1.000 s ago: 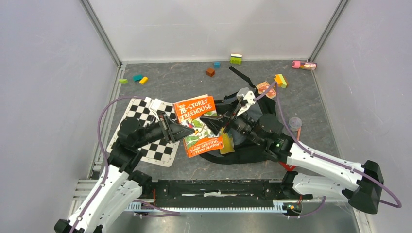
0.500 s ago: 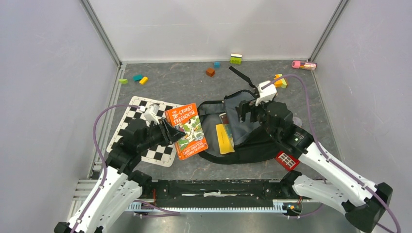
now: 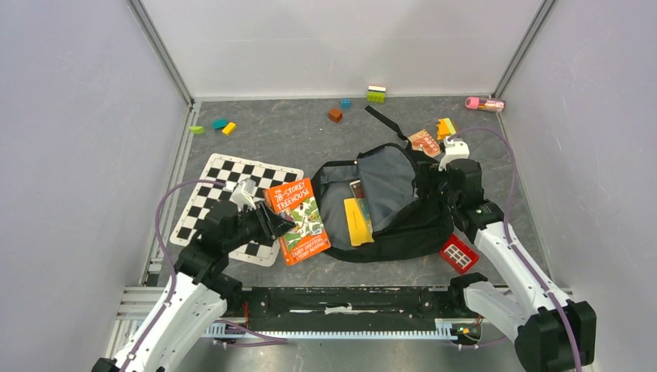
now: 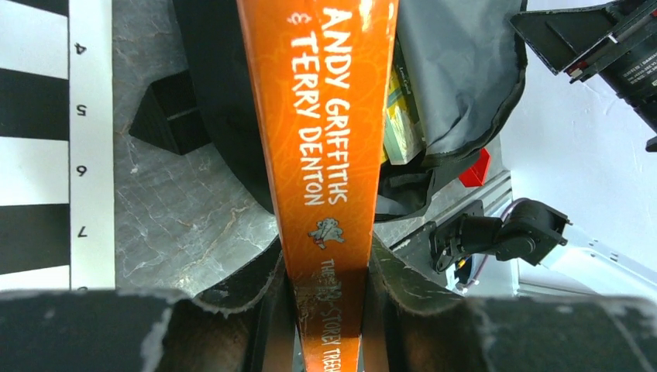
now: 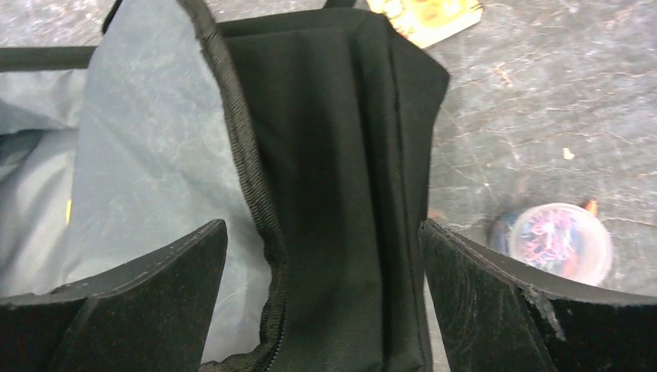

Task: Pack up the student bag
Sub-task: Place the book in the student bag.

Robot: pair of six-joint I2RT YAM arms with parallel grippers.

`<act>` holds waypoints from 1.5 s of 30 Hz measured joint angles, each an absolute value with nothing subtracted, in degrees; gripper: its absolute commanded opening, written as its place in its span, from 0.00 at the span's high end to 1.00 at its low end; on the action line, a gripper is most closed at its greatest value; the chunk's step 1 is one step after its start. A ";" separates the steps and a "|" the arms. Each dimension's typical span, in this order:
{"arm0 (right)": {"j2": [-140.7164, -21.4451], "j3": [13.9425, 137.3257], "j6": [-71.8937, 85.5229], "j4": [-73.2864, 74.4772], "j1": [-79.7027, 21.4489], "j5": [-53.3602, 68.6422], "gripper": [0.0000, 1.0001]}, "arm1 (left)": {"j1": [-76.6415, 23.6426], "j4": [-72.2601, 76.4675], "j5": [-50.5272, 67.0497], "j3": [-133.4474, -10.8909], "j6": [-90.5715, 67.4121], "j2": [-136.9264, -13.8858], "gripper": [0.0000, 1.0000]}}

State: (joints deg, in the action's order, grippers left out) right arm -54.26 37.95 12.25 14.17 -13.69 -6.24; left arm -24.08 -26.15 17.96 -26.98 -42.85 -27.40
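The student bag (image 3: pixel 403 225) lies mid-table, a black backpack spread open to its grey lining (image 3: pixel 383 180), with a yellow item (image 3: pixel 356 221) inside. My left gripper (image 3: pixel 280 222) is shut on the left side of an orange book (image 3: pixel 302 221), which hangs just left of the bag's mouth. The left wrist view shows both fingers pressed against the book's spine (image 4: pixel 325 116) at the gripper (image 4: pixel 325 310). My right gripper (image 3: pixel 435 188) stands open above the bag's right rim. Its fingers (image 5: pixel 178 271) straddle the black fabric edge (image 5: pixel 341 155) without gripping it.
A chessboard (image 3: pixel 232 190) lies under my left arm. A red box (image 3: pixel 459 253) and a small round tub (image 5: pixel 559 240) sit right of the bag. An orange packet (image 3: pixel 424 142), coloured blocks (image 3: pixel 335 114) and a pink object (image 3: pixel 484 104) lie toward the back wall.
My right gripper opened, left the book and drew back to the bag's right rim; the bag now lies spread open. My left arm pulled the book left and nearer.
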 measured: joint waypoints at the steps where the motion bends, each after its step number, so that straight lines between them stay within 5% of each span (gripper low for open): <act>1: -54.11 37.47 12.34 13.85 -13.72 -5.15 0.02 | -24.08 -26.02 18.24 -26.72 -43.09 -27.33 0.98; 4: -54.00 36.73 12.69 12.95 -13.69 -2.28 0.04 | -24.08 -26.00 19.14 -25.93 -44.25 -26.50 0.98; 8: -54.72 36.67 13.19 11.40 -13.69 1.37 0.23 | -24.08 -25.67 19.73 -25.74 -45.45 -24.45 0.98; 18: -54.48 36.62 15.81 5.65 -12.99 12.03 1.00 | -24.08 -26.52 23.66 -34.33 -41.71 -37.58 0.98; 45: -48.86 50.41 15.25 10.37 -13.02 14.44 1.00 | -31.55 19.22 28.47 -31.11 -61.30 -63.44 0.98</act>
State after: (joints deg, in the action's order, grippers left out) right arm -48.86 50.41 15.25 10.37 -13.02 14.44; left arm -31.55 19.22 28.47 -31.11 -61.30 -63.44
